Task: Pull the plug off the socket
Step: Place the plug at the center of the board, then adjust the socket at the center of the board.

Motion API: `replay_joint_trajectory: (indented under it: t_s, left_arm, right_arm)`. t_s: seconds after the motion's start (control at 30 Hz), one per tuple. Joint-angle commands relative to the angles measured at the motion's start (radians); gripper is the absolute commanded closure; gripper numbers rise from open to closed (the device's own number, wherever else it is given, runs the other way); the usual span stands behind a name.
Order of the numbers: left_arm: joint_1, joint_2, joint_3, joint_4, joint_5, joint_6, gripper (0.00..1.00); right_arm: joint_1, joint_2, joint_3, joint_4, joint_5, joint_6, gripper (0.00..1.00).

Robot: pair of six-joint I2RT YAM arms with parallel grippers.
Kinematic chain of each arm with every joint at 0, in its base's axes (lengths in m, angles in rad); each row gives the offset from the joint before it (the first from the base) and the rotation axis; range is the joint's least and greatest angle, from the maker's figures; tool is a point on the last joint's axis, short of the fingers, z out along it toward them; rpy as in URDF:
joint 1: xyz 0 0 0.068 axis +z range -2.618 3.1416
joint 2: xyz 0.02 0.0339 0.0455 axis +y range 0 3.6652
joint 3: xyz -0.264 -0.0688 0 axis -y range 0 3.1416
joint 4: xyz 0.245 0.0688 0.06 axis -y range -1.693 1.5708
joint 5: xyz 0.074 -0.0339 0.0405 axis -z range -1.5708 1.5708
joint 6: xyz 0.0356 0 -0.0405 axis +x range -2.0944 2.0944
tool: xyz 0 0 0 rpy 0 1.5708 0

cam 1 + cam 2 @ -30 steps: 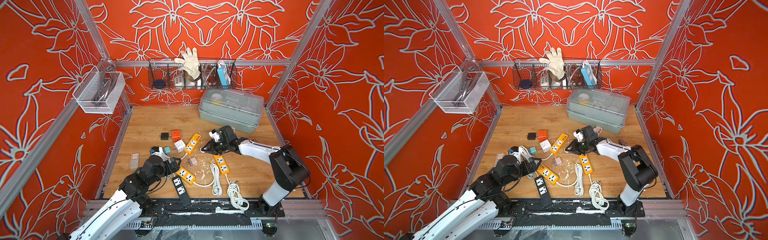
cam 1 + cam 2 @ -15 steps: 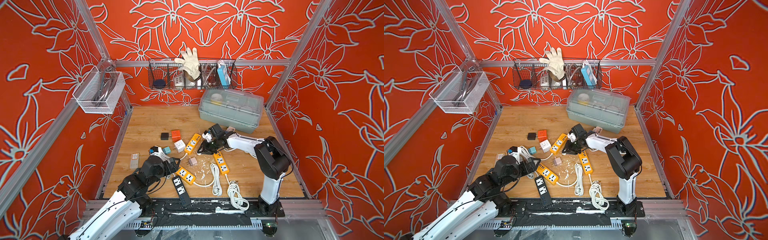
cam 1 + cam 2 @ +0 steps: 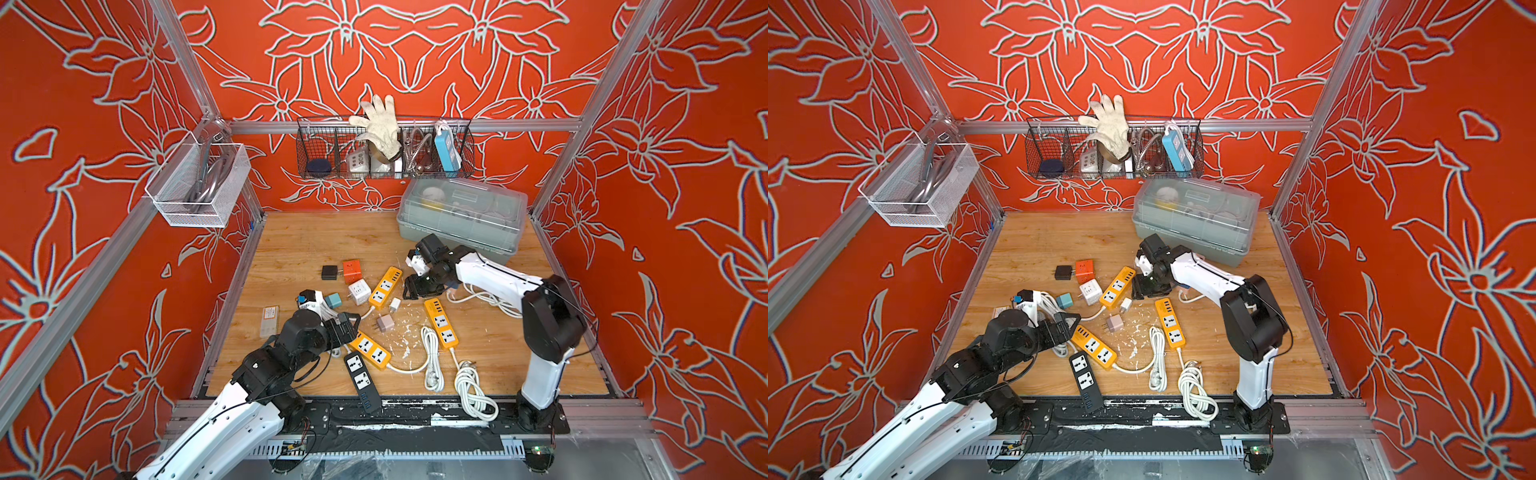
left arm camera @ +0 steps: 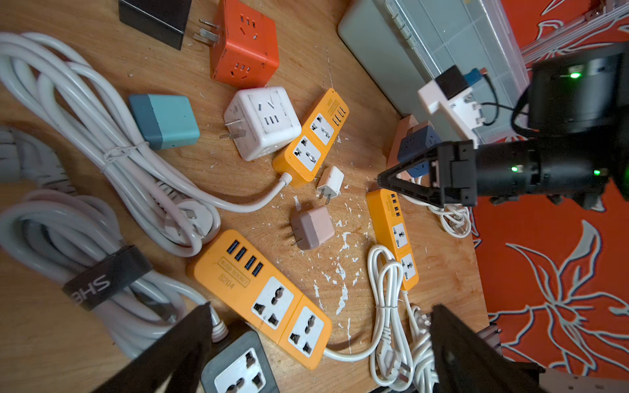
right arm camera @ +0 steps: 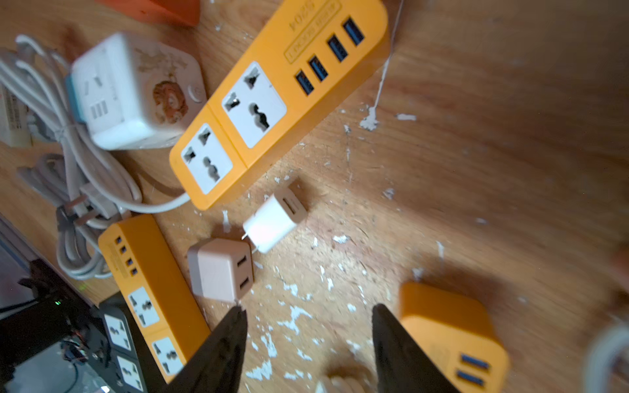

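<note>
The small white plug (image 5: 274, 219) lies loose on the wooden table, just off the cable end of an orange socket strip (image 5: 272, 98); both show in both top views, the plug (image 3: 394, 304) and the strip (image 3: 385, 287). The strip's sockets are empty. My right gripper (image 5: 308, 311) hangs low over the table beside them, open, with only bare wood between its fingers; in a top view the right gripper (image 3: 409, 291) is right of the strip. My left gripper (image 4: 320, 309) is wide open over another orange strip (image 4: 262, 296) near the front left.
A pink adapter (image 3: 385, 323), a white cube socket (image 3: 359, 291), an orange cube (image 3: 351, 270) and a black strip (image 3: 360, 376) crowd the middle. A third orange strip (image 3: 441, 323) and coiled white cables (image 3: 473, 390) lie front right. A grey lidded box (image 3: 461, 216) stands behind the right arm.
My right gripper's jaws have spread wider apart, and that arm's elbow has swung in to the left. The left arm has not moved.
</note>
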State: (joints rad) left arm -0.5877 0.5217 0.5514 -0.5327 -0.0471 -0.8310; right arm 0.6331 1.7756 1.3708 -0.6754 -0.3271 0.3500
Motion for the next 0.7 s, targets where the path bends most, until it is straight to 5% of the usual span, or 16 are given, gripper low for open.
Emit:
replay_joint_trajectory:
  t_s: [0.0, 0.13, 0.27, 0.37, 0.5, 0.67]
  left_arm:
    - [0.008, -0.011, -0.002, 0.053, 0.018, 0.005, 0.02]
    - [0.010, 0.010, -0.027, 0.115, 0.051, -0.016, 0.02]
    - [0.011, 0.048, -0.030, 0.147, 0.079, -0.020, 0.02]
    - [0.011, 0.069, -0.030, 0.166, 0.095, -0.020, 0.02]
    - [0.010, 0.084, -0.033, 0.181, 0.110, -0.021, 0.02]
    - [0.010, 0.084, -0.036, 0.182, 0.115, -0.023, 0.02]
  right_arm:
    - [0.004, -0.185, -0.067, -0.017, 0.138, -0.105, 0.39]
    - [-0.016, -0.382, -0.205, 0.068, 0.239, -0.082, 0.38]
    - [-0.081, -0.536, -0.334, 0.149, 0.284, -0.012, 0.24]
    - [-0.175, -0.609, -0.427, 0.224, 0.257, 0.081, 0.03]
    - [-0.282, -0.622, -0.497, 0.324, 0.147, 0.213, 0.00]
    - [-0.307, -0.467, -0.407, 0.281, 0.083, 0.258, 0.01]
